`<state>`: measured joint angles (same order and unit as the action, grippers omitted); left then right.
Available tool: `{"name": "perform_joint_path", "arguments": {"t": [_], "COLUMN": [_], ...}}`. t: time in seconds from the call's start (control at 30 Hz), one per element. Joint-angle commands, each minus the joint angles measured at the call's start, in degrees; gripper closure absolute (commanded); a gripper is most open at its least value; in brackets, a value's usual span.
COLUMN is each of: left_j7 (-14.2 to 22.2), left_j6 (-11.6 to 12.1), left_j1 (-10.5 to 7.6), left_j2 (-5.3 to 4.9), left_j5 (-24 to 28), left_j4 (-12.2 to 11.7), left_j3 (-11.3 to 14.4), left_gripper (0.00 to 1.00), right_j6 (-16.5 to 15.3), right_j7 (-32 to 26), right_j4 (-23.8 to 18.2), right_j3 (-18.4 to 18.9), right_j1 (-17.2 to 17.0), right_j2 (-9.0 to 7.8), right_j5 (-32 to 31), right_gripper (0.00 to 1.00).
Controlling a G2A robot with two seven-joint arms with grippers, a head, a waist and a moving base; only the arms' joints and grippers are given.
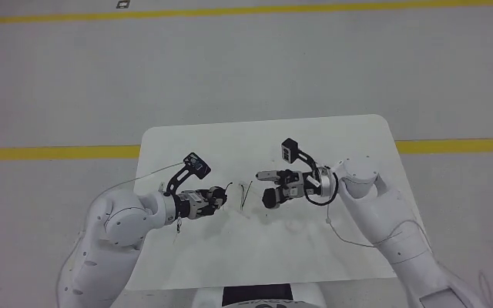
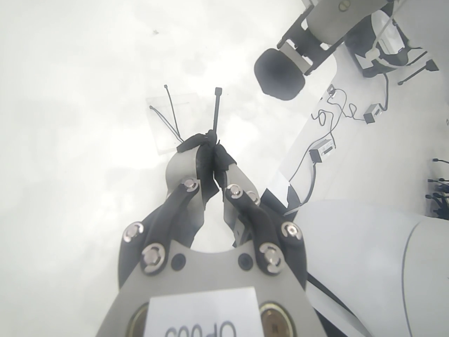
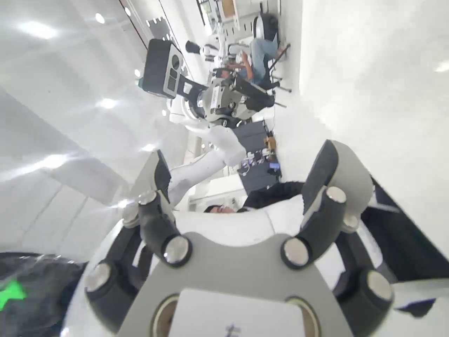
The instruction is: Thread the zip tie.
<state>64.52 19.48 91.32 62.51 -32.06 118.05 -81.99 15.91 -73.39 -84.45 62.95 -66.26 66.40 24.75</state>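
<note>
My left gripper (image 2: 211, 146) is shut on a black zip tie (image 2: 216, 111), whose strap sticks straight out past the fingertips and ends in its square head. In the top view that gripper (image 1: 222, 199) hovers over the middle of the white table (image 1: 231, 146). My right gripper (image 1: 266, 187) faces it from a short way off, open and holding nothing; its two fingers (image 3: 159, 173) stand wide apart in the right wrist view. The left gripper (image 3: 257, 101) appears there too, with the zip tie (image 3: 280, 104) poking from it.
Two spare black zip ties (image 2: 170, 115) lie on a clear sheet (image 2: 158, 127) on the table between the grippers, also visible from the top as spare ties (image 1: 244, 192). A thin cable (image 1: 343, 235) trails near the right arm.
</note>
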Motion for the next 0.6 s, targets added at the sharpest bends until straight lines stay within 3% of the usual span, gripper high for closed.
{"name": "perform_joint_path", "arguments": {"t": [0.0,0.17,0.57], "left_j7": [0.00,0.00,0.00], "left_j6": [0.00,0.00,0.00], "left_j1": [0.00,0.00,0.00], "left_j2": [0.00,0.00,0.00], "left_j5": [0.00,0.00,0.00], "left_j4": [0.00,0.00,0.00], "left_j3": [0.00,0.00,0.00], "left_gripper": [1.00,1.00,1.00], "right_j6": [1.07,3.58,3.58], "right_j7": [-1.52,-4.17,-4.22], "right_j4": [2.27,7.86,8.13], "right_j3": [-1.13,-4.88,-5.06], "right_j1": [2.44,7.85,8.08], "right_j2": [0.24,1.13,1.18], "right_j5": [0.85,2.61,2.69], "right_gripper": [0.00,0.00,0.00]}}
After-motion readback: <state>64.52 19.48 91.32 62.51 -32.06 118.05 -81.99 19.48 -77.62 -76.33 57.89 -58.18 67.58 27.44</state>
